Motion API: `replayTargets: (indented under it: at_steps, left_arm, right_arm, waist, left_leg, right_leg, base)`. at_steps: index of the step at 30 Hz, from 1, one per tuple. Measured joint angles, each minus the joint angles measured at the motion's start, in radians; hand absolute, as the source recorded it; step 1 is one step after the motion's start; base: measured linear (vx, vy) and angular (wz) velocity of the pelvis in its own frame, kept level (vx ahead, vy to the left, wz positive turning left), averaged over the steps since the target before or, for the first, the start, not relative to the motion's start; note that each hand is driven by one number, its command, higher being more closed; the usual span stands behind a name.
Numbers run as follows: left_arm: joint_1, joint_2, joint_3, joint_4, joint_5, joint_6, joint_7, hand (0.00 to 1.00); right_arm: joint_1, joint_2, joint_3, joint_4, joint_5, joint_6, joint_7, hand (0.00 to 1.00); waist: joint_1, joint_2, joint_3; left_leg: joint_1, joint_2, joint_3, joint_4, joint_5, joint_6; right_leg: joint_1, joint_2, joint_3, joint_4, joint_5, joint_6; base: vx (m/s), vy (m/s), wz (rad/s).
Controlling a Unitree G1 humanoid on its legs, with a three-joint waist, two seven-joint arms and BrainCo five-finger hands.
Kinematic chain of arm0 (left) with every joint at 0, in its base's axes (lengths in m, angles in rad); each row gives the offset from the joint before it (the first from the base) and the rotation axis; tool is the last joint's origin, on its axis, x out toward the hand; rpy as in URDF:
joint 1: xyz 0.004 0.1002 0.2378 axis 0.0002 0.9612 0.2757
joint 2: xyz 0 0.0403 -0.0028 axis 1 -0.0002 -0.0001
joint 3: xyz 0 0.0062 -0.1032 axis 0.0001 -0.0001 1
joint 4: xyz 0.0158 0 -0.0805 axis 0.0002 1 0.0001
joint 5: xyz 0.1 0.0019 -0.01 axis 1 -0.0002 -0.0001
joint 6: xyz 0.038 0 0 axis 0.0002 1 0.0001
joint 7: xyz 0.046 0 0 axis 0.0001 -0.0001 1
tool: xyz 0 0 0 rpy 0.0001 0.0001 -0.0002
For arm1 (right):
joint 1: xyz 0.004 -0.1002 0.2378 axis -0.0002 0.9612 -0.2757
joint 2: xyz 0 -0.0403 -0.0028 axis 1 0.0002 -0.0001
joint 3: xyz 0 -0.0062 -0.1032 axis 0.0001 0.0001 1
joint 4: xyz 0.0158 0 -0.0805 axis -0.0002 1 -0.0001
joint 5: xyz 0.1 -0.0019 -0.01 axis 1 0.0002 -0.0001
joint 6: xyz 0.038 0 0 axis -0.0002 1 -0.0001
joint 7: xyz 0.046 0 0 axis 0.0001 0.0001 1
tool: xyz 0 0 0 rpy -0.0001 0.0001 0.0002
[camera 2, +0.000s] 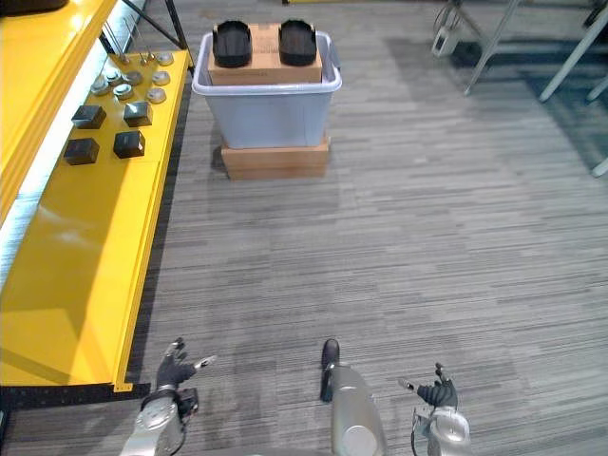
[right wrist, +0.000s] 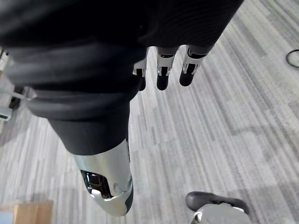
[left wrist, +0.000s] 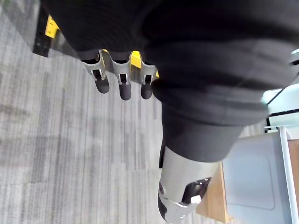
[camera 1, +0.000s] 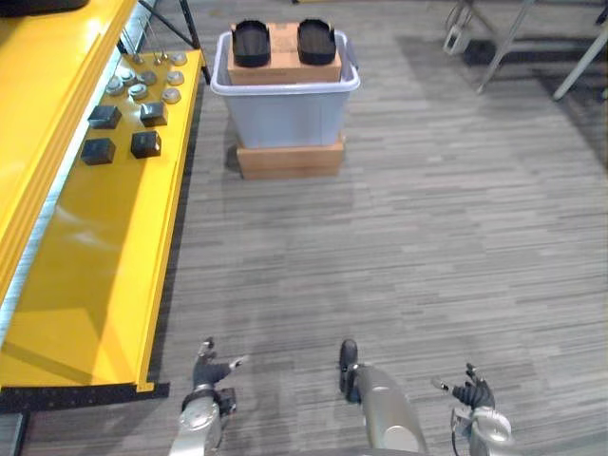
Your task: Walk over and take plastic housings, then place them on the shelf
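Note:
Two black plastic housings [camera 1: 252, 43] [camera 1: 315, 40] lie side by side on a cardboard box [camera 1: 283, 59] inside a pale blue bin [camera 1: 285, 109] ahead on the floor. The yellow shelf [camera 1: 95, 275] runs along my left. Low at the near edge of the head views, my left hand [camera 1: 209, 372] and right hand [camera 1: 472, 391] hang with relaxed fingers and hold nothing, far from the bin. In the left wrist view the fingers [left wrist: 121, 84] are straight over the floor; in the right wrist view the fingers [right wrist: 163, 74] are the same.
The bin stands on a flat cardboard box [camera 1: 290, 159]. On the shelf's far end lie several black blocks [camera 1: 145, 143] and several round metal parts [camera 1: 141, 90]. Metal stand legs [camera 1: 513, 38] rise at the far right. Grey plank floor [camera 1: 418, 247] lies between me and the bin.

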State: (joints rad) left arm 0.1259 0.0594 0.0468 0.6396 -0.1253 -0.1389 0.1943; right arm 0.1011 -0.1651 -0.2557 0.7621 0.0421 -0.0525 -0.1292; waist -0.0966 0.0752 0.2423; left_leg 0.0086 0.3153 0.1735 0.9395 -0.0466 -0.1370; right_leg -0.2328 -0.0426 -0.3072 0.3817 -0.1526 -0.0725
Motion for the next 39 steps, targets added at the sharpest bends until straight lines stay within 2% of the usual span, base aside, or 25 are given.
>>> replayTargets:
  at_steps: [2,3,5,7,9,10,13,14,16,17,18,19,21,23,24,25,27,28,29,30,31,33,34,36,39]
  left_arm:
    - [0.016,0.001,0.001,0.002,-0.001,0.001,0.0,0.0]
    - [0.025,0.0,0.001,0.002,-0.001,0.001,0.0,0.0]
    - [0.03,-0.001,0.001,-0.001,-0.01,0.001,-0.001,0.0]
    - [0.032,-0.002,0.001,-0.003,-0.02,0.004,-0.001,0.0]
    - [0.044,-0.013,0.002,-0.004,-0.02,0.005,0.001,0.0]
    - [0.051,-0.02,-0.003,-0.002,-0.02,0.005,0.002,0.0]
    - [0.047,-0.01,-0.001,0.001,-0.02,0.012,0.003,0.0]
    - [0.021,-0.009,-0.002,0.001,-0.02,0.012,0.003,0.0]
    - [0.003,-0.012,-0.004,-0.002,-0.02,0.01,0.002,0.0]
    - [0.014,-0.01,0.002,0.004,-0.02,0.012,0.003,0.0]
    - [0.02,-0.006,0.003,0.012,-0.02,0.014,0.004,0.0]
    - [0.025,0.0,0.003,0.02,-0.02,0.02,0.004,0.0]
    - [0.026,0.004,-0.001,0.022,-0.02,0.024,0.006,0.0]
    - [0.029,0.006,-0.009,0.024,-0.021,0.023,0.008,0.0]
    - [0.026,0.005,-0.012,0.03,-0.021,0.021,0.008,0.0]
    - [0.014,0.005,-0.012,0.037,-0.021,0.02,0.007,0.0]
    - [0.004,0.007,-0.01,0.04,-0.02,0.017,0.008,0.0]
    - [0.002,0.018,-0.008,0.043,-0.02,0.015,0.007,0.0]
    - [-0.003,0.013,-0.013,0.066,-0.019,0.015,0.008,0.0]
    - [-0.005,-0.004,-0.013,0.079,-0.019,0.02,0.007,0.0]
    - [0.002,-0.008,-0.013,0.078,-0.019,0.019,0.004,0.0]
    - [0.006,-0.034,-0.011,0.074,-0.017,0.019,0.0,0.0]
    - [0.012,-0.045,-0.009,0.062,-0.018,0.019,-0.001,0.0]
    - [0.027,-0.047,-0.009,0.048,-0.018,0.018,-0.011,0.0]
    - [0.032,-0.048,-0.013,0.047,-0.018,0.019,-0.019,0.0]
  right_arm:
    - [-0.001,0.008,0.0,0.001,0.031,-0.016,-0.002,0.0]
    - [-0.001,0.008,-0.001,0.001,0.038,-0.018,-0.003,0.0]
    - [-0.003,-0.001,-0.001,0.005,0.047,-0.019,-0.003,0.0]
    - [-0.011,0.0,-0.006,0.011,0.047,-0.014,-0.003,0.0]
    - [-0.014,0.009,-0.027,0.019,0.047,-0.015,-0.008,0.0]
    - [-0.013,0.005,-0.029,0.026,0.046,-0.015,-0.023,0.0]
    - [0.001,0.016,-0.017,0.041,0.045,-0.014,-0.029,0.0]
    - [0.009,0.024,-0.015,0.044,0.044,-0.014,-0.029,0.0]
    - [0.016,0.026,-0.024,0.058,0.04,-0.011,-0.027,0.0]
    - [0.018,0.033,-0.029,0.073,0.034,-0.009,-0.025,0.0]
    - [0.021,0.039,-0.033,0.082,0.033,-0.008,-0.023,0.0]
    - [0.022,0.048,-0.032,0.086,0.025,-0.008,-0.022,0.0]
    - [0.02,0.05,-0.019,0.086,0.025,-0.007,-0.02,0.0]
    - [0.021,0.047,-0.01,0.085,0.025,-0.009,-0.019,0.0]
    - [0.021,0.04,-0.008,0.085,0.025,-0.009,-0.019,0.0]
    - [0.021,0.035,-0.008,0.083,0.025,-0.011,-0.019,0.0]
    - [0.023,0.033,-0.008,0.08,0.025,-0.01,-0.019,0.0]
    - [0.032,0.033,-0.008,0.077,0.025,-0.011,-0.019,0.0]
    - [0.054,0.026,-0.014,0.082,0.025,-0.01,-0.02,0.0]
    - [0.048,0.019,-0.017,0.084,0.025,-0.006,-0.019,0.0]
    - [0.049,0.027,-0.021,0.069,0.025,-0.011,-0.019,0.0]
    - [0.081,0.043,-0.023,0.032,0.026,-0.01,-0.015,0.0]
    - [0.104,0.054,-0.019,0.016,0.027,-0.009,-0.014,0.0]
    - [0.104,0.069,-0.02,0.001,0.029,-0.013,-0.017,0.0]
    - [0.092,0.071,-0.023,0.009,0.042,-0.017,-0.02,0.0]
  waist:
    - [0.01,-0.02,0.008]
    - [0.015,-0.029,0.006]
    - [0.03,-0.044,0.008]
    - [0.052,-0.054,0.014]
    - [0.058,-0.059,0.018]
    - [0.061,-0.043,0.017]
    - [0.082,-0.06,0.0]
    - [0.072,-0.09,-0.016]
    - [0.068,-0.102,-0.016]
    - [0.068,-0.121,-0.017]
    - [0.066,-0.131,-0.016]
    - [0.055,-0.135,-0.017]
    - [0.057,-0.128,-0.014]
    - [0.052,-0.1,-0.013]
    - [0.047,-0.075,-0.013]
    - [0.043,-0.057,-0.013]
    - [0.025,-0.052,-0.016]
    - [0.017,-0.06,-0.018]
    - [0.004,-0.059,-0.019]
    - [0.02,-0.036,-0.029]
    - [0.024,-0.044,-0.029]
    - [-0.003,-0.04,-0.025]
    - [0.003,-0.048,-0.019]
    - [0.021,-0.046,-0.019]
    - [0.031,-0.053,-0.024]
  left_leg:
    - [-0.086,0.03,0.058,0.161,-0.069,0.068]
    - [-0.115,0.026,0.086,0.155,-0.086,0.071]
    - [-0.218,-0.015,0.138,0.045,-0.128,0.064]
    - [-0.313,-0.116,0.108,-0.31,-0.141,0.049]
    - [-0.306,-0.195,0.029,-0.631,-0.084,0.014]
    - [-0.321,-0.211,-0.034,-0.787,-0.038,0.015]
    - [-0.35,-0.23,-0.04,-0.718,0.151,0.115]
    - [-0.359,-0.26,-0.046,-0.701,0.132,0.141]
    - [-0.378,-0.281,-0.038,-0.637,0.079,0.167]
    - [-0.349,-0.299,-0.026,-0.573,-0.006,0.17]
    - [-0.317,-0.313,-0.023,-0.55,-0.049,0.176]
    - [-0.264,-0.331,-0.038,-0.534,-0.11,0.186]
    - [-0.156,-0.34,-0.047,-0.565,-0.156,0.193]
    - [-0.026,-0.33,-0.07,-0.653,-0.165,0.19]
    - [0.042,-0.308,-0.084,-0.703,-0.163,0.187]
    - [0.076,-0.289,-0.089,-0.725,-0.162,0.186]
    - [0.117,-0.268,-0.093,-0.733,-0.168,0.166]
    - [0.141,-0.268,-0.09,-0.731,-0.185,0.129]
    - [0.171,-0.254,-0.094,-0.723,-0.221,0.075]
    - [0.177,-0.222,-0.085,-0.707,-0.217,0.061]
    - [0.168,-0.221,-0.087,-0.659,-0.2,0.038]
    - [0.101,-0.178,-0.081,-0.405,-0.162,0.011]
    - [0.03,-0.12,-0.066,-0.204,-0.101,0.006]
    - [-0.04,-0.054,-0.011,-0.039,-0.125,0.025]
    - [-0.085,-0.076,0.024,-0.212,-0.156,0.05]
  right_leg:
    - [0.164,0.027,-0.005,-0.121,-0.007,-0.007]
    - [0.205,0.027,-0.004,-0.156,-0.007,-0.007]
    - [0.293,0.03,0.007,-0.234,-0.008,-0.003]
    - [0.374,0.035,0.031,-0.302,-0.012,0.005]
    - [0.436,0.037,0.058,-0.337,-0.027,0.03]
    - [0.498,0.059,0.078,-0.375,-0.051,0.061]
    - [0.563,0.035,0.144,-0.377,-0.108,0.102]
    - [0.532,-0.007,0.147,-0.325,-0.114,0.11]
    - [0.474,-0.04,0.166,-0.186,-0.12,0.122]
    - [0.428,-0.074,0.184,0.012,-0.122,0.148]
    - [0.385,-0.097,0.186,0.169,-0.093,0.207]
    - [0.302,-0.135,0.195,0.409,0.017,0.308]
    - [0.179,-0.166,0.188,0.644,-0.051,0.223]
    - [0.104,-0.165,0.114,0.608,-0.131,0.149]
    - [0.064,-0.144,0.057,0.479,-0.166,0.106]
    - [0.025,-0.124,0.031,0.369,-0.17,0.099]
    - [-0.032,-0.09,0.06,0.03,-0.07,0.118]
    - [-0.035,-0.081,0.085,-0.099,0.057,0.117]
    - [-0.014,-0.069,0.11,-0.104,0.199,0.058]
    - [-0.021,-0.054,0.114,-0.055,0.167,0.05]
    - [-0.027,-0.063,0.114,0.0,0.109,0.049]
    - [0.054,-0.07,0.054,0.035,0.014,0.037]
    - [0.129,-0.051,0.029,0.008,-0.013,0.027]
    - [0.221,-0.019,0.02,-0.063,-0.019,0.016]
    - [0.302,-0.017,0.035,-0.154,-0.008,0.026]
  base:
    - [0.66,-0.304,0.12]
    - [0.5,-0.199,0.03]
    - [0.43,-0.141,-0.1]
    - [0.49,-0.077,-0.41]
    - [0.46,0.021,-0.53]
    - [0.61,0.145,-0.63]
    - [0.57,0.191,-0.55]
    - [0.58,0.181,0.02]
    - [0.65,0.196,0.16]
    - [0.59,0.178,0.08]
    - [0.7,0.207,0.22]
    - [0.57,0.134,0.27]
    - [0.63,0.108,0.2]
    - [0.52,0.02,0.23]
    - [0.56,-0.059,0.34]
    - [0.65,-0.11,0.55]
    - [0.53,-0.133,0.67]
    - [0.55,-0.175,0.8]
    - [0.55,-0.179,0.49]
    - [0.52,-0.201,0.26]
    - [0.48,-0.23,0.2]
    - [0.54,-0.313,0.69]
    - [0.42,-0.25,0.49]
    - [0.35,-0.173,0.01]
    - [0.28,-0.083,-0.18]
